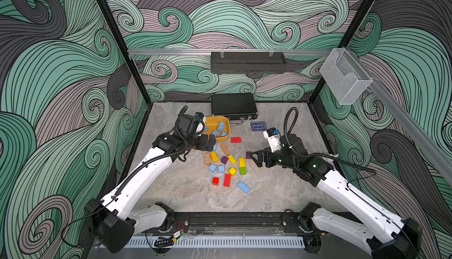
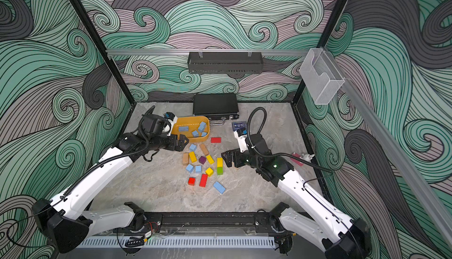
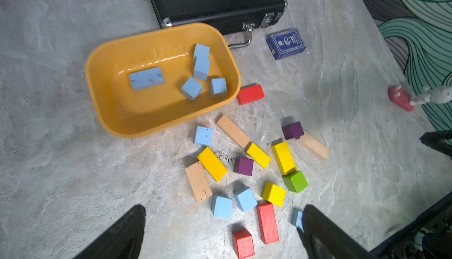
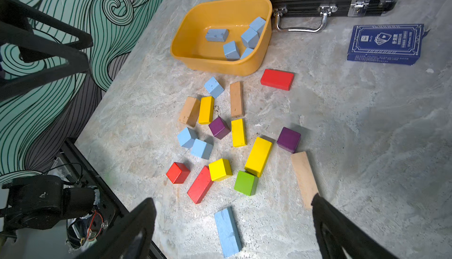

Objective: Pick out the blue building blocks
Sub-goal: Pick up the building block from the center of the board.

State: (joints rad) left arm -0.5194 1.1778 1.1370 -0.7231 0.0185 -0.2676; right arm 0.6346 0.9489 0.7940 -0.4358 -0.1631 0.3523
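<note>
Currently, left pincer (image 1: pixel 210 143) and right pincer (image 1: pixel 254 158) hover spread wide, empty.
Five blue building blocks (image 3: pixel 146 78) lie in the yellow tub (image 3: pixel 161 128); four more sit loose on the tabletop (image 3: pixel 73 172).

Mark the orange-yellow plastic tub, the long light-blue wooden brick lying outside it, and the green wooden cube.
Orange-yellow plastic tub (image 4: pixel 220 65): right wrist view, outer wall.
Long light-blue wooden brick (image 4: pixel 228 232): right wrist view, middle of top face.
Green wooden cube (image 4: pixel 245 183): right wrist view, upper face.

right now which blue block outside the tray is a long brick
The blue brick lying alone nearest the robot's base; the other three loose blue blocks are cubes.
</note>
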